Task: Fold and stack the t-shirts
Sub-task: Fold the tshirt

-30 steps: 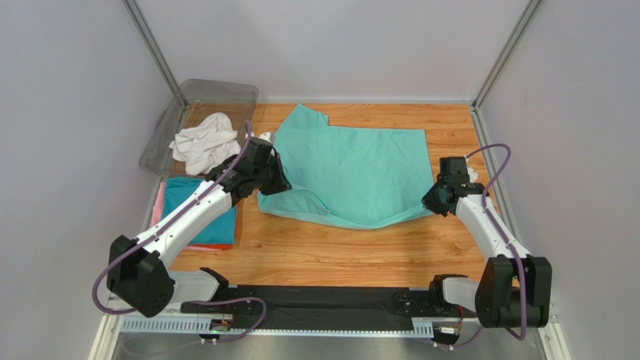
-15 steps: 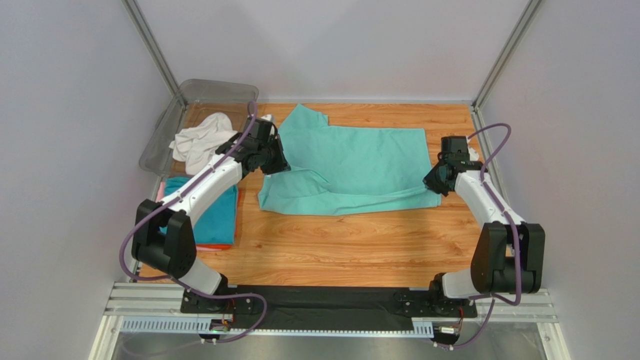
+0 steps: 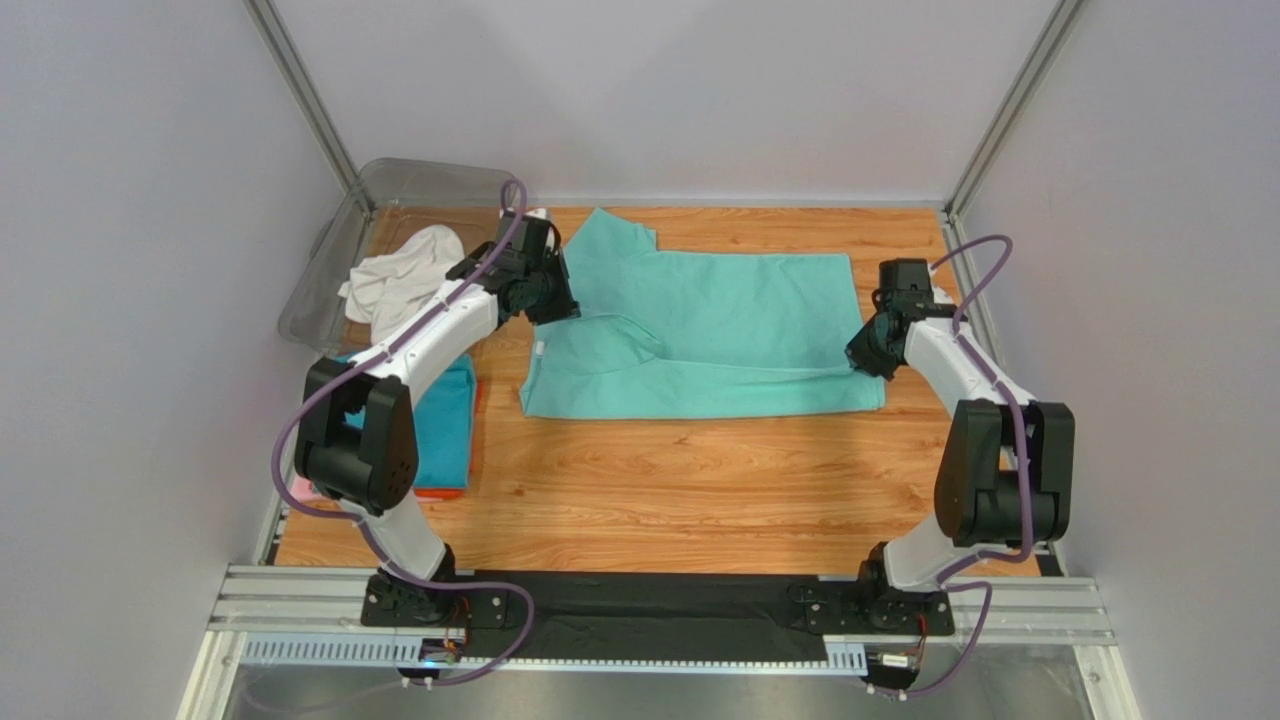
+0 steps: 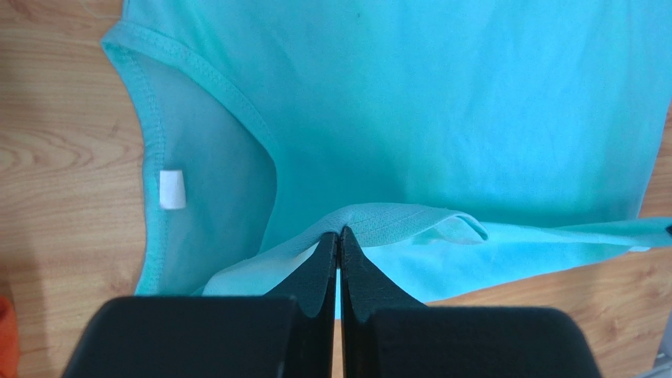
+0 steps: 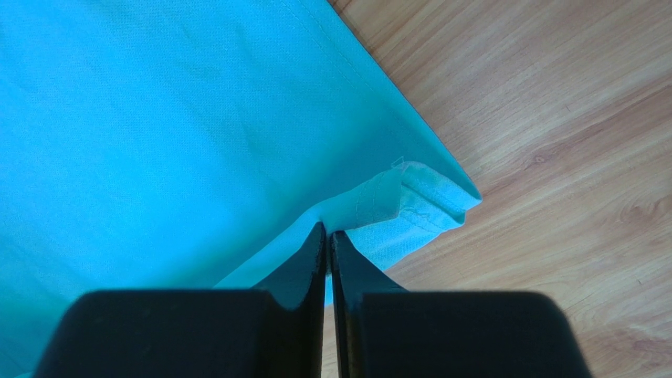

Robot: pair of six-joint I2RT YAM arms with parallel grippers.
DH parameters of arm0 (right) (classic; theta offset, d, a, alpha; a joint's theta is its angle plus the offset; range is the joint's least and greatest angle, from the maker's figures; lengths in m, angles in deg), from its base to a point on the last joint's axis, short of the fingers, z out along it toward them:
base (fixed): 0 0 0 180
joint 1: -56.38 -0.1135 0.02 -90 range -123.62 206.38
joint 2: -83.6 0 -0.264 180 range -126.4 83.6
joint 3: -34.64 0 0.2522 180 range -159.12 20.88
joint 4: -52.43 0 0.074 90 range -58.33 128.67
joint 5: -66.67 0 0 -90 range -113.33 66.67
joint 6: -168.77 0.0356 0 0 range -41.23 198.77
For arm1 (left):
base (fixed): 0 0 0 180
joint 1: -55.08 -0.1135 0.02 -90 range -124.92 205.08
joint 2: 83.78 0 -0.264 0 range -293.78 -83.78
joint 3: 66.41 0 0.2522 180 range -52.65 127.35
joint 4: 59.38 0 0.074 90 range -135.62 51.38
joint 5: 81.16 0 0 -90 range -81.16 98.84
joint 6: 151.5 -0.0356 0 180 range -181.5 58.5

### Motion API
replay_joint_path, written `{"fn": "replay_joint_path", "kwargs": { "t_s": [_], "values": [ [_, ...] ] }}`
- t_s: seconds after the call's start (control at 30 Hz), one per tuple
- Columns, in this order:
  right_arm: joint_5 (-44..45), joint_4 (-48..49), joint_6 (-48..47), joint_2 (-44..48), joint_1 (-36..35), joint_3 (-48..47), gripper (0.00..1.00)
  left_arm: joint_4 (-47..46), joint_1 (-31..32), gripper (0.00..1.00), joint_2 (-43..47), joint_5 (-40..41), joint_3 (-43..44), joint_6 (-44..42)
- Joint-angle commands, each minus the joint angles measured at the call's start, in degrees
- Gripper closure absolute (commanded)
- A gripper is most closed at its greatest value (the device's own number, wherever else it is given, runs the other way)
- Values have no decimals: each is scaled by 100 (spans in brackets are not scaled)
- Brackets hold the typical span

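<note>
The left claw (image 3: 553, 306), seen from above, sits at the upper left of the green t-shirt (image 3: 706, 338), and the right claw (image 3: 866, 354) sits at the shirt's right edge. From this height their fingers are too small to read. The shirt lies in the middle of the wooden table (image 3: 676, 480), its near part doubled over its far part, with one sleeve poking out at the top. At upper left a crumpled white t-shirt (image 3: 394, 278) lies in a clear bin (image 3: 436, 180), partly hidden by the left arm. Below it is a folded blue t-shirt (image 3: 448, 428), with slivers of orange cloth (image 3: 439, 492) and pink cloth (image 3: 305, 488) showing at the stack's edges. In the left wrist view, the left claw (image 4: 339, 232) is clenched on a raised fold of the green t-shirt (image 4: 434, 102). The open neckline with a white label (image 4: 171, 189) is at left, and the shirt's top is cut off by the frame. In the right wrist view, the right claw (image 5: 327, 228) is likewise pinched tight on a hemmed corner of the green t-shirt (image 5: 158, 118). The cloth fills the left of the frame, with bare table (image 5: 552, 118) at right.
</note>
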State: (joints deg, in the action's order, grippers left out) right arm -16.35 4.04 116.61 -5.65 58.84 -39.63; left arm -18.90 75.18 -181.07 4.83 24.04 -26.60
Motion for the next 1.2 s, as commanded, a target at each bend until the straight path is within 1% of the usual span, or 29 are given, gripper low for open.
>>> {"fn": "replay_joint_path", "kwargs": {
  "t_s": [0.0,0.1,0.2,0.23,0.27,0.3,0.33,0.37,0.4,0.43,0.5,0.53,0.6,0.63,0.73,0.83,0.93,0.97,1.07,1.17],
  "values": [
    [93,220,-40,-180,44,-303,97,-334,-67,100,-306,94,382,-237],
    [128,255,-32,-356,70,-382,96,-465,-85,100,-613,41,601,-316],
    [364,352,-84,-593,97,-531,89,-283,-120,100,-1017,181,979,-334],
    [504,352,-119,-680,123,-689,82,-255,-129,94,-1124,251,1084,-352],
    [480,343,-215,-838,158,-795,73,-142,-146,87,-1308,260,1268,-378],
    [471,326,-251,-900,211,-883,58,-62,-181,75,-1388,278,1383,-396],
    [445,291,-321,-944,211,-1057,31,34,-199,41,-1467,330,1619,-387],
    [444,229,-356,-997,220,-1155,16,183,-208,38,-1555,313,1717,-396],
    [444,168,-444,-1006,220,-1234,0,202,-225,37,-1547,304,1770,-396],
    [401,106,-488,-972,220,-1296,0,202,-234,26,-1512,322,1788,-378],
    [313,106,-532,-752,220,-1244,0,193,-226,7,-1337,296,1745,-343],
    [182,132,-550,-656,220,-1183,0,193,-226,1,-1266,217,1649,-317],
    [-47,202,-629,-348,202,-893,0,106,-226,0,-1046,15,1491,-264],
    [-326,281,-647,-182,185,-788,0,36,-217,0,-967,-238,1263,-229],
    [-811,501,-813,-57,45,-357,0,-351,-164,0,-791,-801,728,-80],
    [-944,615,-945,-328,-193,-251,0,-606,-85,0,-861,-1135,427,96],
    [-1145,729,-963,-706,-220,-277,0,-712,-32,0,-1054,-1347,260,202],
    [-1199,782,-972,-795,-385,-268,0,-712,-15,0,-1133,-1400,207,228],
    [-1261,827,-963,-988,-413,-155,0,-694,3,0,-1160,-1418,-65,298],
    [-1261,888,-946,-936,-413,197,0,-721,20,0,-1046,-1392,-452,307]
  ]
}}
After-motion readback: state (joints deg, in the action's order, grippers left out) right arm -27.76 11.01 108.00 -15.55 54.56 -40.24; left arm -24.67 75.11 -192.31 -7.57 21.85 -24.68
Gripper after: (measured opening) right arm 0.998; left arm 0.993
